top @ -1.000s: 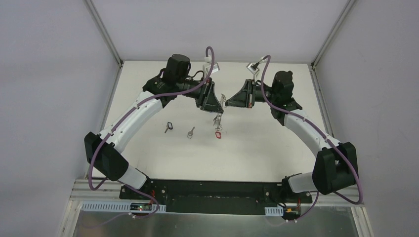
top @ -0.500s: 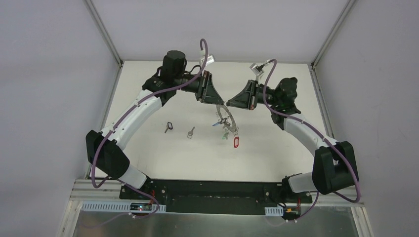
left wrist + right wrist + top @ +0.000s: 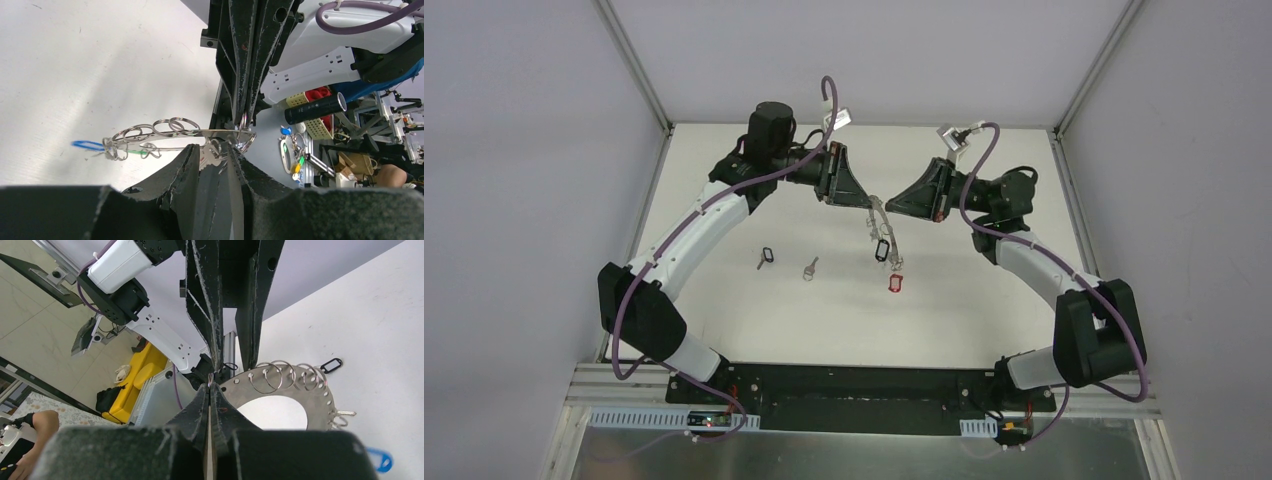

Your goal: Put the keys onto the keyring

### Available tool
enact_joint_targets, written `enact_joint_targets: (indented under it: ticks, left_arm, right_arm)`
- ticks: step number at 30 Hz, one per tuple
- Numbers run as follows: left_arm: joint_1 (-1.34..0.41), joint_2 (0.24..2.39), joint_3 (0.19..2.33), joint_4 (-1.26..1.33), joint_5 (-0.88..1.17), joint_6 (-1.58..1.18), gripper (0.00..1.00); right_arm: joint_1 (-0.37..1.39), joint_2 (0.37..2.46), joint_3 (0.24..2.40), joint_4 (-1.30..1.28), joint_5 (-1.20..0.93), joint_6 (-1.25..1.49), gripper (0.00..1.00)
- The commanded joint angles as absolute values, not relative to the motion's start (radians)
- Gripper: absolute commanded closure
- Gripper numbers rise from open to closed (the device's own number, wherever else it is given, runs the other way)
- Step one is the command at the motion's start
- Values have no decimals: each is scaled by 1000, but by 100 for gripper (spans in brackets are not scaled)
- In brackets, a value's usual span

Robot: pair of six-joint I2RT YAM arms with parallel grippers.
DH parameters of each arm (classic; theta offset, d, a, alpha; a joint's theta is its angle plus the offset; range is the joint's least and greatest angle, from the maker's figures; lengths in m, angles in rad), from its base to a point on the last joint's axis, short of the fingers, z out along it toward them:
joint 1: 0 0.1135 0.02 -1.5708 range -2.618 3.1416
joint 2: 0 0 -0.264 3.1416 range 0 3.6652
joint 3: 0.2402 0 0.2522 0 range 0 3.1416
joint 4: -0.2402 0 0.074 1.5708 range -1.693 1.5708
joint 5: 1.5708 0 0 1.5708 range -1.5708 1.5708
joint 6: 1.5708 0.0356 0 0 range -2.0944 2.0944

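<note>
The keyring (image 3: 879, 215) is a flat grey metal hoop pierced with holes and hung with small split rings. It hangs in the air between my two grippers, with a black tag (image 3: 882, 250) and a red tag (image 3: 897, 283) dangling under it. My right gripper (image 3: 210, 386) is shut on a small split ring at the edge of the keyring (image 3: 316, 407). My left gripper (image 3: 222, 150) is closing its fingers at the edge of the keyring (image 3: 165, 131). A black-headed key (image 3: 765, 258) and a plain silver key (image 3: 809, 268) lie loose on the table.
The white table (image 3: 754, 310) ends at grey walls at the back and sides. Both arm bases sit on the black rail (image 3: 864, 385) at the near edge. A blue tag (image 3: 380, 460) hangs from the keyring's lower side.
The keyring has swung from hanging straight down to slanting right, carrying the red tag right and lower. Both grippers have lifted and drawn back a little. The left jaws have narrowed.
</note>
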State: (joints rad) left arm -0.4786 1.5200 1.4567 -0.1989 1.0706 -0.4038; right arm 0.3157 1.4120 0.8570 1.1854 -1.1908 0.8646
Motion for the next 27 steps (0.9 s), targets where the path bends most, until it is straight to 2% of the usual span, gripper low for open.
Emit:
enact_joint_targets:
  ticks: [1,27]
  left_arm:
    - [-497,1514,1472,-164,1111,-406,73]
    - [-540,1577,1520,-157,1121,-428,76]
  right_arm:
    - [312,1411,849,1308,-1155,906,100]
    - [312,1409,819,1246,-1112,863,100]
